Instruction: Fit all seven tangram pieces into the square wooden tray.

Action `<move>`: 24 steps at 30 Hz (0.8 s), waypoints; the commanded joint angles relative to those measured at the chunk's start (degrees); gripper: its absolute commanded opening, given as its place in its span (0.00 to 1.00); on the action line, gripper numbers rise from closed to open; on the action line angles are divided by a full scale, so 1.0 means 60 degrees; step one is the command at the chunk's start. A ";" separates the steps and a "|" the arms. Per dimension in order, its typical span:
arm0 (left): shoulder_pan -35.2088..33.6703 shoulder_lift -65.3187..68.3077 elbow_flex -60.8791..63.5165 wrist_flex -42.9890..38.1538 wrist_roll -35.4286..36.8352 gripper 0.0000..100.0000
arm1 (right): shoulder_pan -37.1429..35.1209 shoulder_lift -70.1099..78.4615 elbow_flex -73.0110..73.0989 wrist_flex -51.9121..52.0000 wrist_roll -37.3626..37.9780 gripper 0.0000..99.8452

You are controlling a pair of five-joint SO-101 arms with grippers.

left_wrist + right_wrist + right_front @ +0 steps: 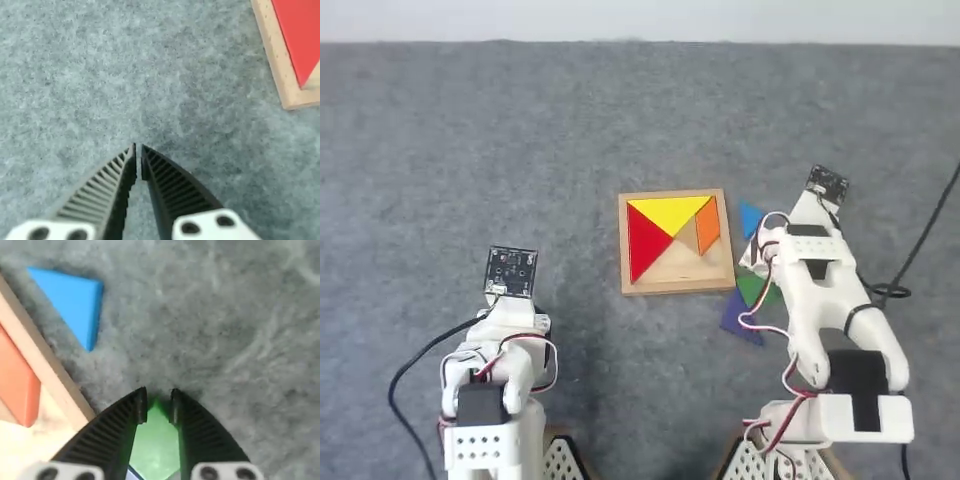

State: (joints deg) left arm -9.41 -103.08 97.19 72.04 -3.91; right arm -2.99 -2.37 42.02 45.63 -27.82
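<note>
Jaws of the right gripper (156,396) were clamped narrowly on a corner of the green square tangram piece (155,440), which was lying just beside the square wooden tray (47,372). Jaws of the left gripper (138,149) were pressed together, empty, over the grey carpet (100,75).

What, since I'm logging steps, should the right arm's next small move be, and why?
Probably lift the green piece slightly and carry it over the tray. The right gripper is shut on it just outside the tray's wall, and bare wood beside the orange piece is unfilled. The left gripper is shut, away on the mat.
</note>
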 commanded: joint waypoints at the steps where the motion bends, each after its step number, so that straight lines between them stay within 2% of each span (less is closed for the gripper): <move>1: 0.0015 -0.0161 -0.0110 0.0029 0.0000 0.02 | 0.0418 -0.1121 -0.0777 0.1106 0.0322 0.07; 4: 0.0015 -0.0161 -0.0110 0.0029 0.0000 0.02 | 0.0110 -0.2278 -0.0923 0.2132 0.1700 0.08; 8: 0.0015 -0.0161 -0.0110 0.0029 0.0000 0.02 | -0.1150 -0.2908 -0.0674 0.2908 0.4132 0.15; 13: 0.0015 -0.0161 -0.0110 0.0029 0.0000 0.02 | -0.2264 -0.2337 -0.0322 0.2571 0.5421 0.26; 18: 0.0015 -0.0161 -0.0110 0.0029 0.0000 0.02 | -0.2249 -0.1165 -0.0322 0.2132 0.7209 0.28; 24: 0.0015 -0.0161 -0.0110 0.0029 0.0000 0.02 | -0.1341 -0.0520 -0.0308 0.1692 0.7282 0.28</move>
State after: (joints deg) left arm -9.41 -103.08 97.19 72.04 -3.91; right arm -13.98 -5.63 40.62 57.67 14.99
